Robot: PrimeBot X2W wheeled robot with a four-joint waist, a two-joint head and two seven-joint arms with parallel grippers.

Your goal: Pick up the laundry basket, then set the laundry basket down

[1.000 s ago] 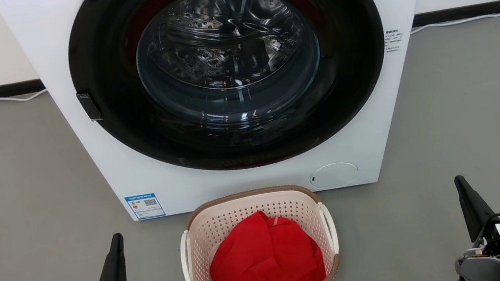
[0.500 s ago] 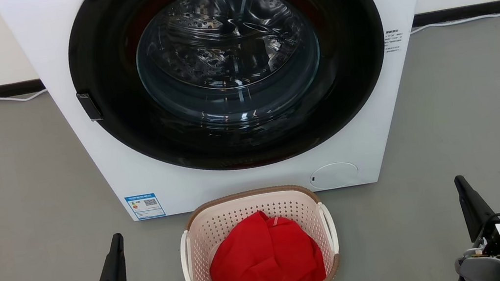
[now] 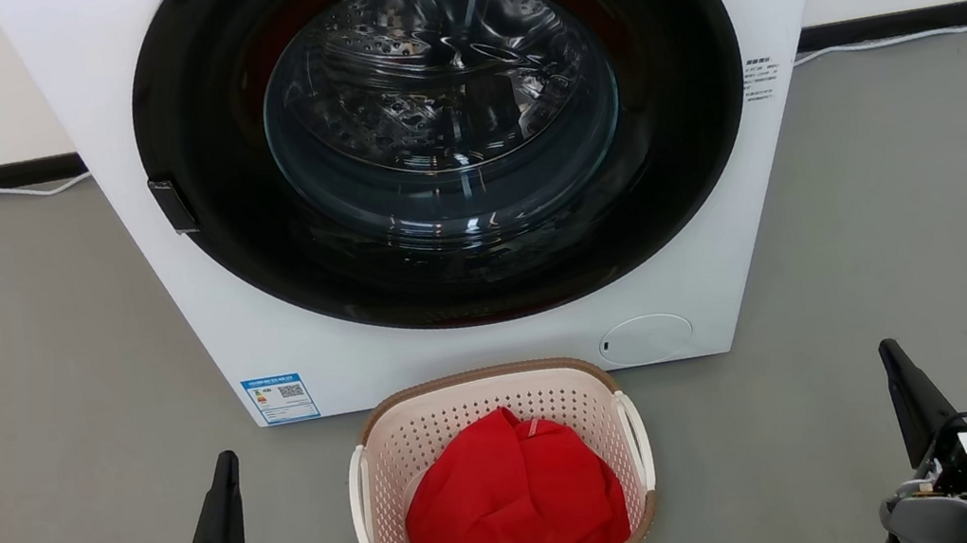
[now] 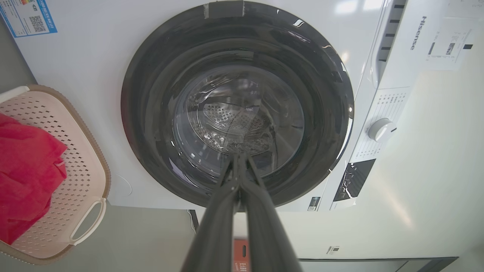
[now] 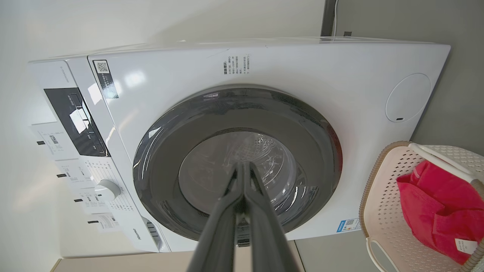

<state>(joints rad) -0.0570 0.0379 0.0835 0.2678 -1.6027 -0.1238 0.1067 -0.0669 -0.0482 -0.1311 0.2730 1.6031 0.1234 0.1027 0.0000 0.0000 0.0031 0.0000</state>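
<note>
The laundry basket point(image 3: 430, 423), cream-white and perforated with a brown rim, stands on the grey floor just in front of the washing machine, with a red garment point(image 3: 512, 497) inside. It also shows at the left edge of the left wrist view, laundry basket point(image 4: 81, 162), and at the right edge of the right wrist view, laundry basket point(image 5: 382, 211). My left gripper point(image 3: 226, 458) is shut and empty, well left of the basket. My right gripper point(image 3: 886, 347) is shut and empty, well to its right. Both point toward the machine: left gripper point(image 4: 239, 155), right gripper point(image 5: 244, 164).
A white front-loading washing machine point(image 3: 283, 340) with a dark round door point(image 3: 442, 124) rises right behind the basket. Grey floor point(image 3: 27, 359) lies open on both sides. A white cable point(image 3: 890, 41) runs along the wall base.
</note>
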